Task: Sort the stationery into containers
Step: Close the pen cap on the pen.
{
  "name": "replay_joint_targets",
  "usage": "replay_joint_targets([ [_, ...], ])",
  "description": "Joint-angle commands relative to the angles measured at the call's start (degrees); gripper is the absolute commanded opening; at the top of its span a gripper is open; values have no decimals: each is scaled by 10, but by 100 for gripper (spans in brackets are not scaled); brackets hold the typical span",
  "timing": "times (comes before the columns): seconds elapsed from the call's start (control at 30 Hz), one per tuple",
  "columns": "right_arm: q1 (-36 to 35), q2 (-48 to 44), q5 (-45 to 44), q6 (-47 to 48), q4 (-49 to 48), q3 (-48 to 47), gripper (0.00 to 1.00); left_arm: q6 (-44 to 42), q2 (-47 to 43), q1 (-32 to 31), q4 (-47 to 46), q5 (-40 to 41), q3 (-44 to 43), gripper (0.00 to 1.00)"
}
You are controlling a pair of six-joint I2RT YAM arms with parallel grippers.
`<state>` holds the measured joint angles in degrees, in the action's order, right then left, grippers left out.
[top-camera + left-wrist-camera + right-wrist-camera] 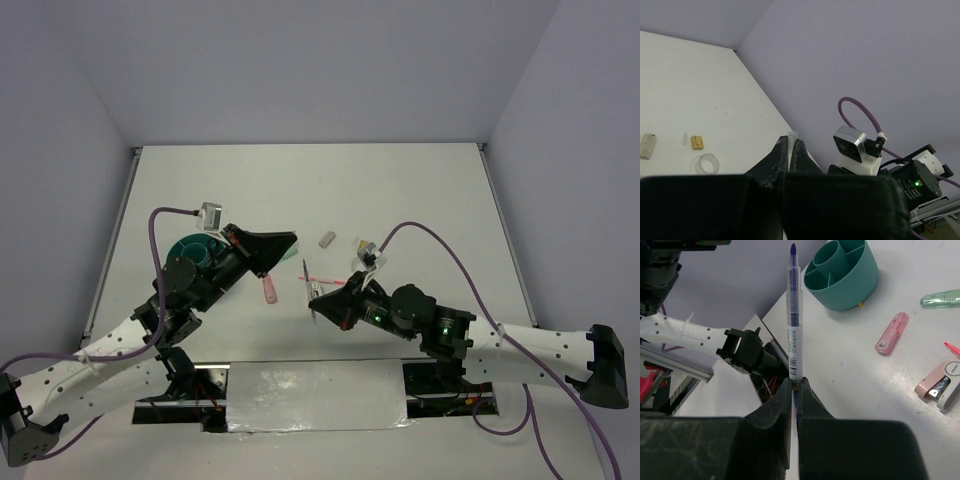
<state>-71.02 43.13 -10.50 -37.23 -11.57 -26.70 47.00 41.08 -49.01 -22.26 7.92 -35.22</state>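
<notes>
The round teal organizer (pixel 192 250) stands at the left, under my left arm; it also shows in the right wrist view (pixel 842 275). My left gripper (pixel 290 240) (pixel 789 142) is shut on a pen cap (pixel 940 298), whose clear end pokes out between the fingers. My right gripper (pixel 320 303) (pixel 795 382) is shut on the thin dark pen (pixel 794 325) and holds it above the table. The pink stick (pixel 268 290) (pixel 891 333), the thin pink pen (pixel 320 277) and the pink-white clip (pixel 940 382) lie between the grippers.
The grey block (pixel 325 239) (pixel 647 145), the tan nub (pixel 356 242) (pixel 697 142) and the clear tape ring (pixel 707 163) lie mid-table, beyond the right gripper. Grey walls close the table at the back and sides.
</notes>
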Motion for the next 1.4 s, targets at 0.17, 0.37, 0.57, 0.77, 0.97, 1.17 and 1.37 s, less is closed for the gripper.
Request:
replay_joint_targets([
  [0.17, -4, 18, -21, 35, -27, -55, 0, 15, 8, -3, -46, -18, 2, 0],
  [0.37, -4, 20, -25, 37, -28, -57, 0, 9, 5, -2, -36, -14, -2, 0],
  [0.57, -4, 25, -32, 43, -18, -68, 0, 10, 3, -2, -38, -14, 4, 0],
  [0.77, -4, 30, -36, 44, -18, -73, 0, 13, 8, -2, -39, -19, 7, 0],
  [0.97, -4, 34, -34, 45, -16, -79, 0, 13, 7, -3, -38, -16, 12, 0],
  [1.17, -3, 34, -39, 46, -16, -81, 0, 11, 8, -3, -36, -25, 13, 0],
  [1.37, 0, 34, -52, 59, -5, -94, 0, 16, 12, -3, -45, -43, 18, 0],
])
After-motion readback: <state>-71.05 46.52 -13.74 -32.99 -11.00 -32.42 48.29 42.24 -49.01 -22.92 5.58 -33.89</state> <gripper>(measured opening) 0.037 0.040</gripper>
